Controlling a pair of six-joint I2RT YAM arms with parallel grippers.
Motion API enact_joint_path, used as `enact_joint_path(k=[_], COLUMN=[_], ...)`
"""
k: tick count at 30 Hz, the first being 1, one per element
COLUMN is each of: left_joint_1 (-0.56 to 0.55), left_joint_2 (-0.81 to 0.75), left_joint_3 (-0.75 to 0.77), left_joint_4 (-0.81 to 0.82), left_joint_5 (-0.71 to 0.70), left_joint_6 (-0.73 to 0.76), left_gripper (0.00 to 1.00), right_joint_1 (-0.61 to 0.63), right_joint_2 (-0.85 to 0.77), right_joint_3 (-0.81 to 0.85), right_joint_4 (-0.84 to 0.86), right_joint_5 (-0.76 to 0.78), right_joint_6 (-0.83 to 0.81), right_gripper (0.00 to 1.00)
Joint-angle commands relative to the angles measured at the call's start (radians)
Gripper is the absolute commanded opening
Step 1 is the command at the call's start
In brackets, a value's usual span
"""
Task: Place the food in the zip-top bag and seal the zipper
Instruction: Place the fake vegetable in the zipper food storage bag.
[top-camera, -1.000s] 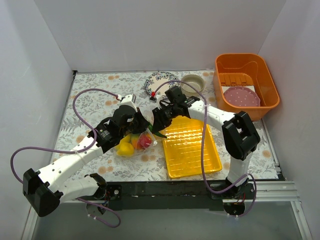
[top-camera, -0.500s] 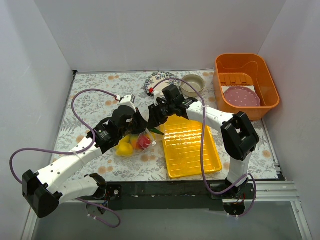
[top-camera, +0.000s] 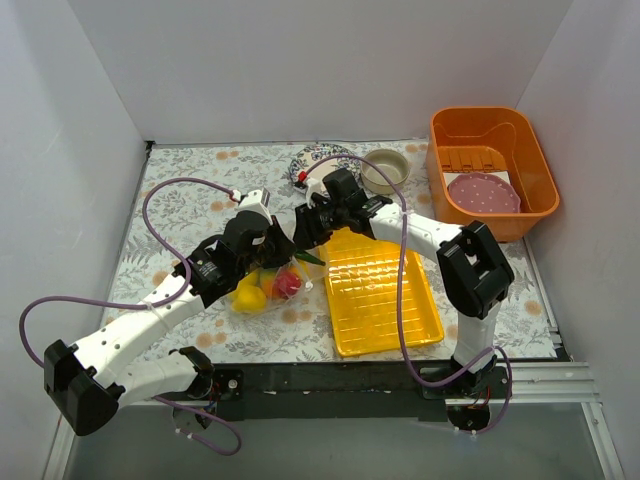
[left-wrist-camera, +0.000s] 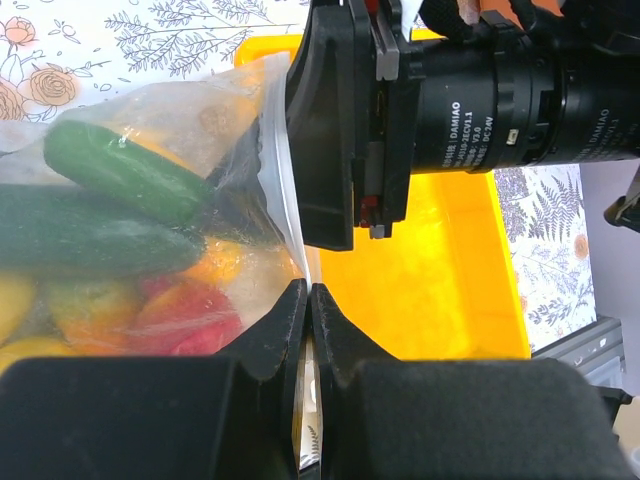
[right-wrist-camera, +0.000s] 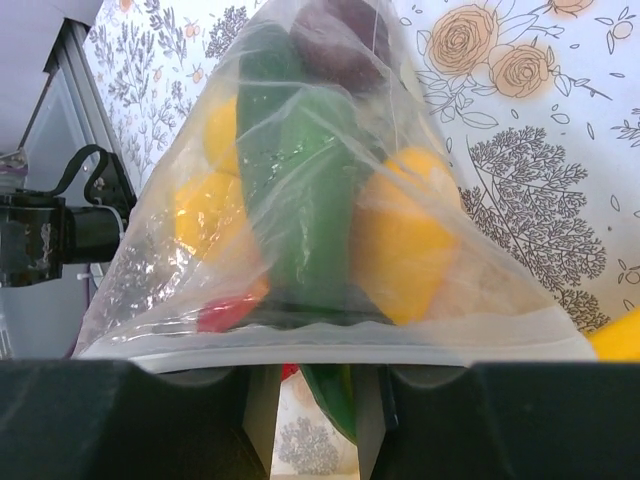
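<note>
Right wrist view: clear crinkly zip-top bag (right-wrist-camera: 487, 292) bulging with glossy food (right-wrist-camera: 300, 205).

A yellow ribbed tray (top-camera: 383, 295) lies right of centre in the lower half of the overhead frame, on a table (top-camera: 190, 170) covered in a floral print. At upper right stands an orange bin (top-camera: 500, 135) with a pink dotted plate (top-camera: 483, 192) lying inside it. Near the top centre sit a blue-patterned plate (top-camera: 318, 160) and, just to its right, a pale bowl (top-camera: 385, 170). A small red object (top-camera: 304, 187) lies at the patterned plate's lower edge. White walls (top-camera: 300, 60) enclose the scene.
</note>
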Motion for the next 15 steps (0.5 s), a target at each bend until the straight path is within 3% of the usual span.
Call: enact_joint_path(k=[1, 5, 8, 11, 15], left_joint_1=[0.002, 0.002, 0.002, 0.002, 0.002], left_joint_2=[-0.029, -0.03, -0.032, -0.033, -0.024], left_joint_3=[0.021, 0.024, 0.024, 0.025, 0.021], left_joint_4=[0.006, 0.008, 0.005, 0.002, 0.008], left_joint_5=[0.005, 0.013, 0.008, -0.003, 0.002], left_joint_6=[0.006, 0.009, 0.012, 0.009, 0.005], left_gripper=[0.01, 0.01, 0.01, 0.01, 0.01], right_joint_1=[-0.002, -0.002, -0.002, -0.007, -0.024], right_joint_2=[0.032, 0.058, 0.048, -0.015, -0.102], right_joint_3=[0.072, 0.106, 0.095, 0.02, -0.082], right_joint_4=[0.092, 0.107, 0.107, 0.125, 0.154], right_joint_5=[-0.006, -0.018, 0.013, 0.062, 0.109], right_joint_6=[0.044, 0.063, 0.058, 0.049, 0.037], right_gripper=[0.37, 0.4, 0.49, 0.58, 0.61])
